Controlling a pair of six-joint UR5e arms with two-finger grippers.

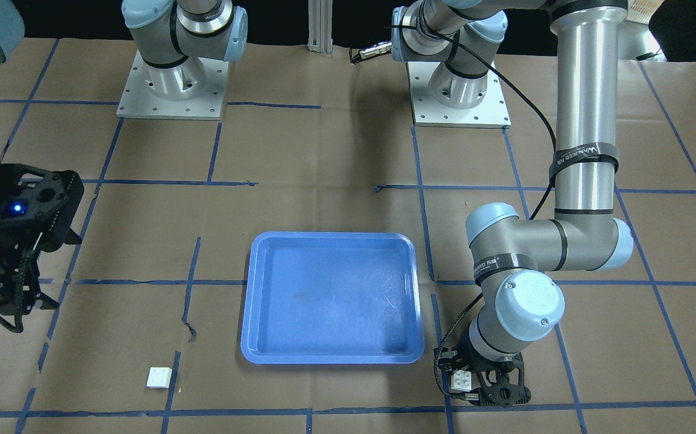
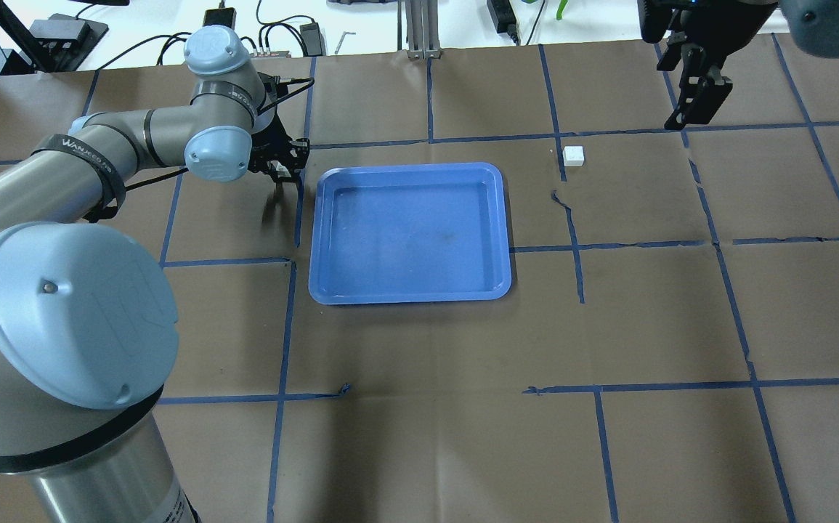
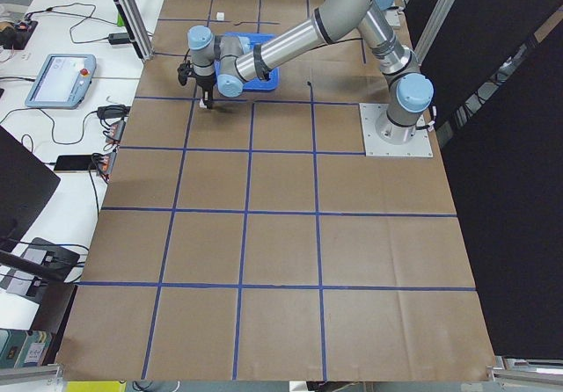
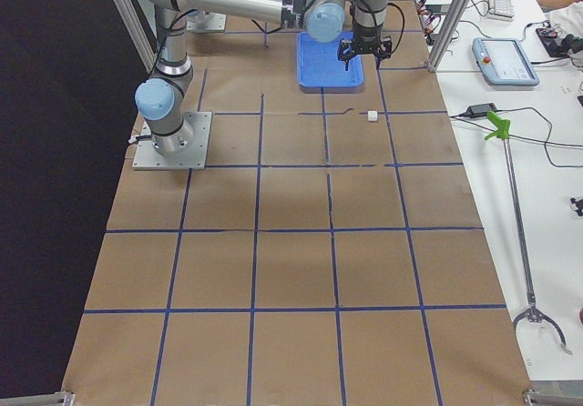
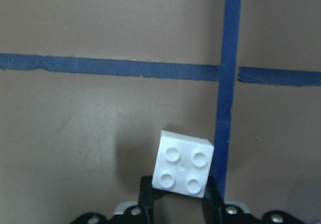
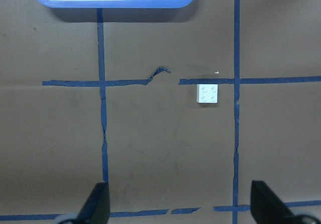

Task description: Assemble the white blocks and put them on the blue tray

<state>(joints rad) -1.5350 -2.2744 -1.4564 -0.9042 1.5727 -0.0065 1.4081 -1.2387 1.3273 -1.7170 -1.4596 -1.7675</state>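
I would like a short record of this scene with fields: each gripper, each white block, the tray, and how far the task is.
left gripper: shut on one white block, just outside a corner of the tray
held white block: between the fingertips, studs facing the wrist camera
right gripper: open, holds nothing, above the table
loose white block: on the table, studs up, beside a tape crossing, apart from the tray
blue tray: empty
progress: blocks not yet joined, none on the tray

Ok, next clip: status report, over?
Left hand shut on one white block. Right hand open, raised near second white block. Blue tray empty; blocks not yet joined. Nothing in the way.
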